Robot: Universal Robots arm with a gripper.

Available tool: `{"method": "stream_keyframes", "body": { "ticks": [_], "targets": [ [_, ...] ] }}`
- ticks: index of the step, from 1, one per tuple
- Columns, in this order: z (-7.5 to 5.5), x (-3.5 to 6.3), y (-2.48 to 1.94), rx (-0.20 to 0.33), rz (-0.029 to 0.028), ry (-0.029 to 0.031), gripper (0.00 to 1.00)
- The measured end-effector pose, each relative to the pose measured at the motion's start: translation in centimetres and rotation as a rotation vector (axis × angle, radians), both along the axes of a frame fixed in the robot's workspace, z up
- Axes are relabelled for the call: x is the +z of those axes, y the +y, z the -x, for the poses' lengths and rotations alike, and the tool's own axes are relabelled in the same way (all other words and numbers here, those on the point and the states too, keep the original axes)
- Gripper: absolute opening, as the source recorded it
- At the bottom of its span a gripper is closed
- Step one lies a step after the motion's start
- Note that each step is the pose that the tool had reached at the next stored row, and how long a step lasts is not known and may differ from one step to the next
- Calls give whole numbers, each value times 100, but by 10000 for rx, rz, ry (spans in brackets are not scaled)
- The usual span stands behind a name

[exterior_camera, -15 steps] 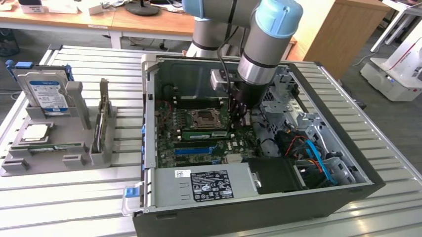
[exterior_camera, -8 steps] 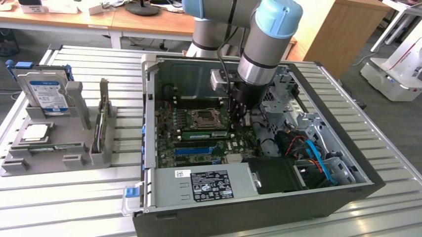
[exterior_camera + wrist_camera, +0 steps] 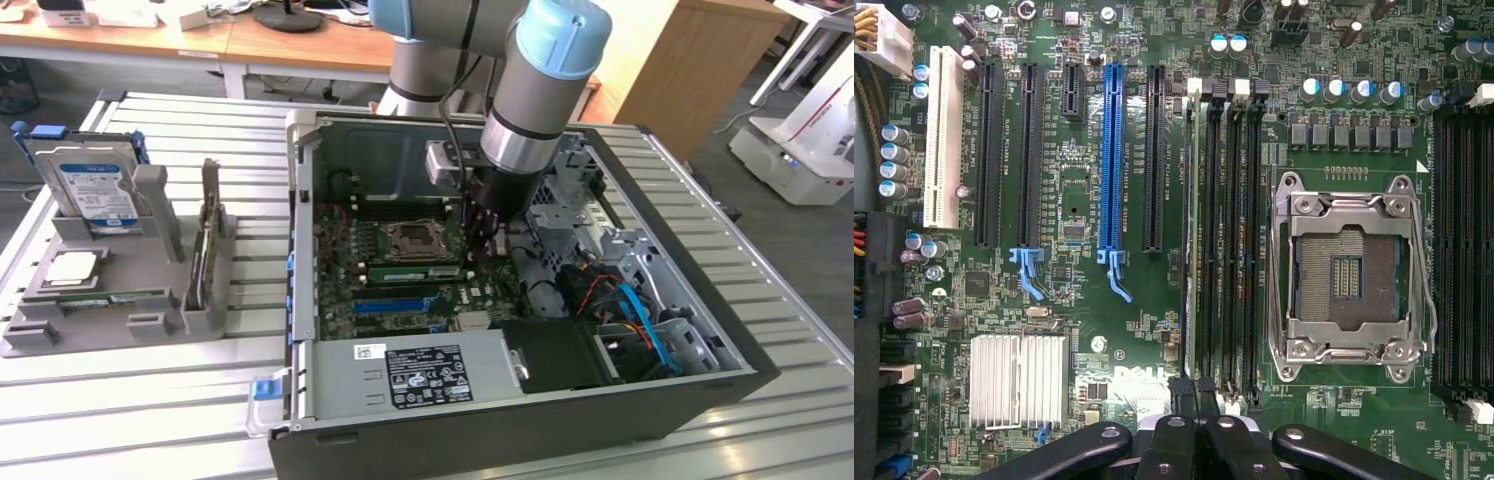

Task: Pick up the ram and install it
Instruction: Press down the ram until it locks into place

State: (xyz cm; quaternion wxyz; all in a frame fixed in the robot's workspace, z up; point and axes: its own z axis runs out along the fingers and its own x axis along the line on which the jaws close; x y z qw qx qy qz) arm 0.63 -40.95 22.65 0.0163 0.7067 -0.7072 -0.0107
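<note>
Your jaws (image 3: 1193, 400) are pressed together, holding nothing, just above the ram (image 3: 1191, 230) seated upright in its motherboard (image 3: 1084, 330) slot.

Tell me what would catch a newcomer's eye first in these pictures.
The open computer case lying on the slatted table, with the robot arm reaching down over its motherboard. In the wrist view, the bare metal CPU socket and the long blue slot stand out, and a green ram stick sits in the slot bank beside the socket.
</note>
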Motion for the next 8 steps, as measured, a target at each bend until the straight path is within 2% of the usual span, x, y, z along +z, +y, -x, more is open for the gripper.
{"method": "stream_keyframes", "body": {
  "ticks": [8],
  "targets": [
    [0,-12,0,0,1,0,11]
  ]
}}
